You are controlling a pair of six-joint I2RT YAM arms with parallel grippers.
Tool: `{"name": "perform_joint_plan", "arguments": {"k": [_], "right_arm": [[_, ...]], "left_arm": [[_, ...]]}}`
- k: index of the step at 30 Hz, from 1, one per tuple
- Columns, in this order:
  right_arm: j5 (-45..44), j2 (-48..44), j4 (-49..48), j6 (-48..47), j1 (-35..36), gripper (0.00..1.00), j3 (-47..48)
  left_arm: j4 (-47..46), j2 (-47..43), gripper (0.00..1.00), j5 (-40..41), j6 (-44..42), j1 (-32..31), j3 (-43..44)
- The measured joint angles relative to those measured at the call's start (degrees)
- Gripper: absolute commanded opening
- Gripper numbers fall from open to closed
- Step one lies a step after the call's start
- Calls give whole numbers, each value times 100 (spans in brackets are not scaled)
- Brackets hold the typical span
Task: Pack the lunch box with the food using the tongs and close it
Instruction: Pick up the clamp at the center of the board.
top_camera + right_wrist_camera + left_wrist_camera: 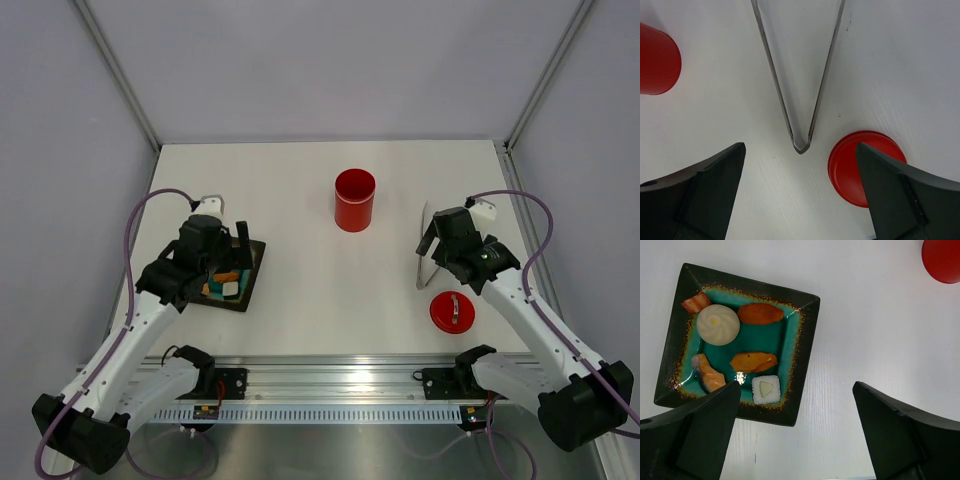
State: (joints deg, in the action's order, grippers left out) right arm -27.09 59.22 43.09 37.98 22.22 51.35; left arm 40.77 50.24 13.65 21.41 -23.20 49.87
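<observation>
While the lid lies closest on the surface, at the right, the tongs lie just past it under the right end effector, its fingers wide apart. The left end effector, also wide apart, hangs over the food on the black tray. Farther back stands the open lunch box.

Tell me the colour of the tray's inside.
Teal; the tray has a black rim. Clearest in left wrist view.

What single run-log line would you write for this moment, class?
left gripper: open over tray | right gripper: open over tongs | food: on tray | lunch box: upright, lid off | lid: lying beside tongs
</observation>
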Motion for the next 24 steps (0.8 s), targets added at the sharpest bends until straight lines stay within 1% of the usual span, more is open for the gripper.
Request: {"name": "perform_joint_plan", "arguments": {"k": [14,20,22,24], "right_arm": [[133,-162,-210,-153,0,100,-264],[4,-354,-306,-74,-26,99,-529],[2,-293,-308,-42,-170,99,-605],[221,-129,-391,-39,-597,97,-660]], "left_arm": [[-17,120,99,-7,44,0,-13],[-15,267,99,-81,122,0,-35],[-11,317,99,-162,136,0,-39],[-7,389,99,-214,138,0,-39]]}}
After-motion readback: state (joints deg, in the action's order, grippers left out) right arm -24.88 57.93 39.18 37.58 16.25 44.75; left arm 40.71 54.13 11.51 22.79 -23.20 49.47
